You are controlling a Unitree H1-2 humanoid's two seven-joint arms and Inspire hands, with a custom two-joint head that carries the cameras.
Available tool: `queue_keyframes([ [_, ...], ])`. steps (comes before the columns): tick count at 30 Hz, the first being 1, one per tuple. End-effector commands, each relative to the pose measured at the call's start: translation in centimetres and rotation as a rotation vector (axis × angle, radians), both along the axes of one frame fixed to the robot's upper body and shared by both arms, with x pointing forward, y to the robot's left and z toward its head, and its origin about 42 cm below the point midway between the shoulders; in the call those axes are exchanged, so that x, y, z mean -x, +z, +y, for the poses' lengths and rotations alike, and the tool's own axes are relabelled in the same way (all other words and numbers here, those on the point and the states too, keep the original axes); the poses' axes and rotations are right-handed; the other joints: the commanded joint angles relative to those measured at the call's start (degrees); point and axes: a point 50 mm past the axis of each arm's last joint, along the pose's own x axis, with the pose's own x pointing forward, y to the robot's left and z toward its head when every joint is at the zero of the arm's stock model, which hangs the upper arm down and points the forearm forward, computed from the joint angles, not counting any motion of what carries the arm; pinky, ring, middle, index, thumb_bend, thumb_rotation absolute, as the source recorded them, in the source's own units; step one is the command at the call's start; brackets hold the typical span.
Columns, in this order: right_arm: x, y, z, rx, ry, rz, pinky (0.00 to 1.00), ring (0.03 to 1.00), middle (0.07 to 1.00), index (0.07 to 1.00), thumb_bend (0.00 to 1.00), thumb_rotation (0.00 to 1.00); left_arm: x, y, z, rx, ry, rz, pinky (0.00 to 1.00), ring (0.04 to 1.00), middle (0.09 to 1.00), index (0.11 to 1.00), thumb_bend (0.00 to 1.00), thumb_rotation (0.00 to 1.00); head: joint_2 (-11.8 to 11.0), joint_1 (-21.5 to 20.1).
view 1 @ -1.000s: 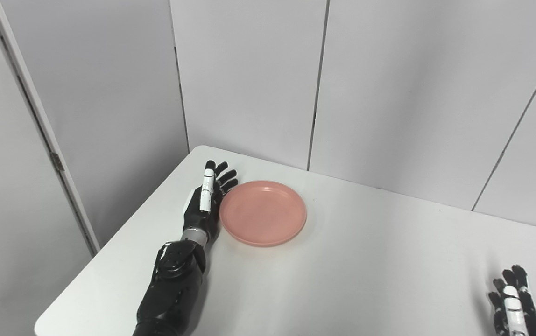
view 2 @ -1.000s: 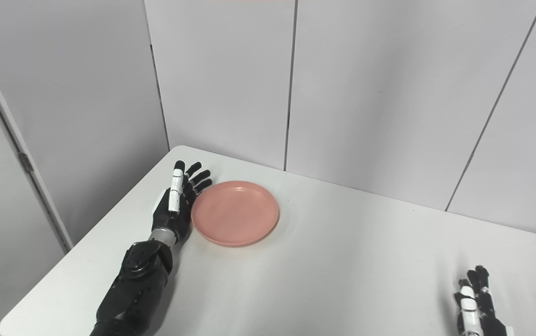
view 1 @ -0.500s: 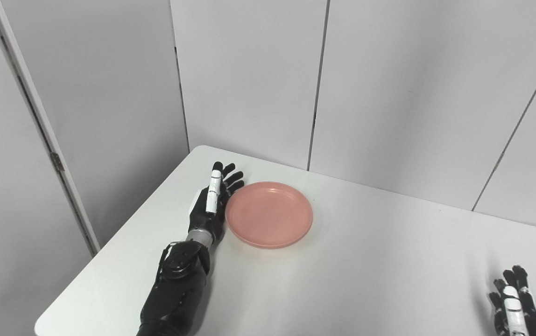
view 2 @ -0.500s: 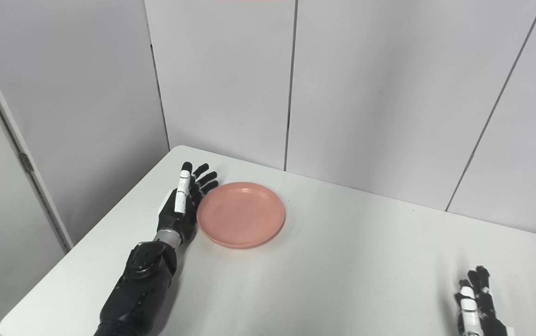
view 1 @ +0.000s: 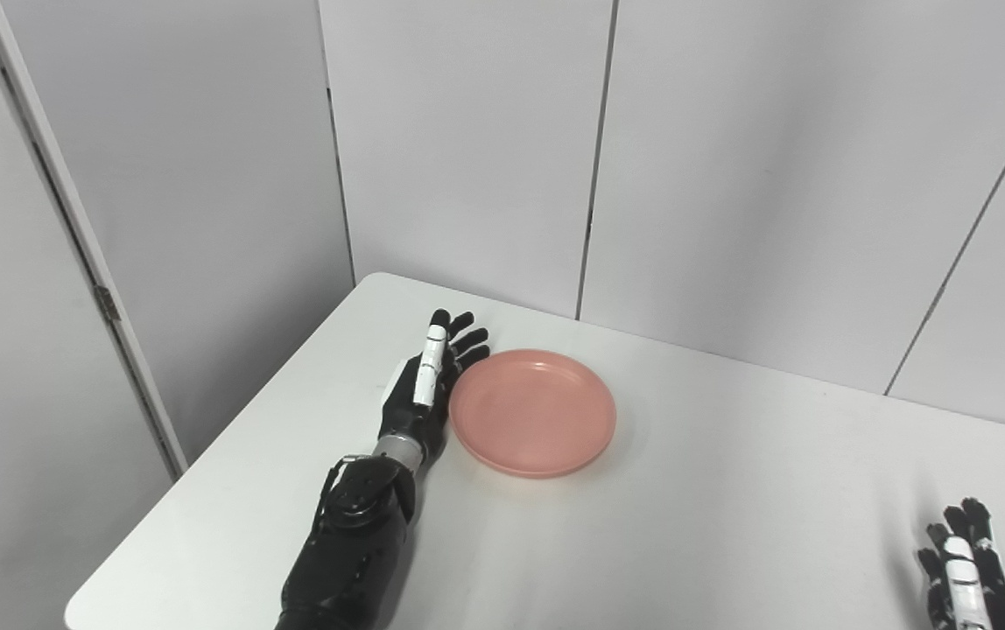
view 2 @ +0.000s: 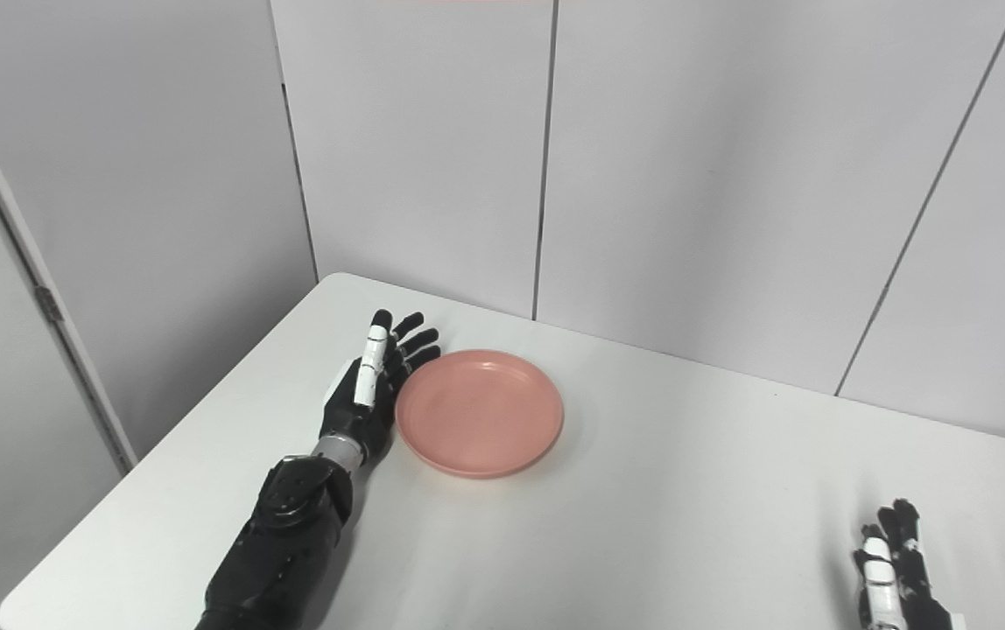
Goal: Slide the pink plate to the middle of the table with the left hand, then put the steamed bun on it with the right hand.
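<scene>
Pink plate (view 1: 533,412) lies flat on the surface (view 1: 730,490); the left hand (view 1: 422,394), fingers spread, apparently touches its rim edge-on for pushing. Right hand (view 1: 966,577) waits, seemingly spread, holding nothing.

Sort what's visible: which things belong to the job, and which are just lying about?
Job:
- plate, empty
- left hand, open, flat against plate's left rim
- right hand, open, waiting at bottom right
- bun: not in view

Lying about:
- nothing loose; only the table and wall panels

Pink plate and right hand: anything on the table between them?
Nothing. Both eye views show bare white table between the pink plate and the right hand; no bun visible.
</scene>
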Motion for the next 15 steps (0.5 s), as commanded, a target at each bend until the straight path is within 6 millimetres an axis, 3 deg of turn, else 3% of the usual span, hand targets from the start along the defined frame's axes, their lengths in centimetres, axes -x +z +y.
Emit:
queue_keyframes([
  [1,0.1,0.5,0.0,-0.005,0.003,-0.025,1.00,1.000,1.000,1.000,0.41,0.74,-0.2,0.3,-1.2,-0.001,-0.049,0.008,0.87,0.861,0.855,0.851,0.79,1.00,0.18,-0.24],
  [6,0.2,0.6,0.0,0.003,0.000,-0.027,1.00,0.992,0.996,1.000,0.42,0.74,0.0,0.3,-2.3,-0.004,-0.080,0.018,0.91,0.867,0.854,0.853,0.80,1.00,0.39,-0.53],
  [15,0.1,0.7,-0.1,0.009,0.007,-0.024,1.00,0.994,0.994,1.000,0.42,0.75,0.3,0.1,-4.3,-0.009,-0.130,0.046,0.90,0.882,0.863,0.866,0.81,1.00,0.67,-0.26],
])
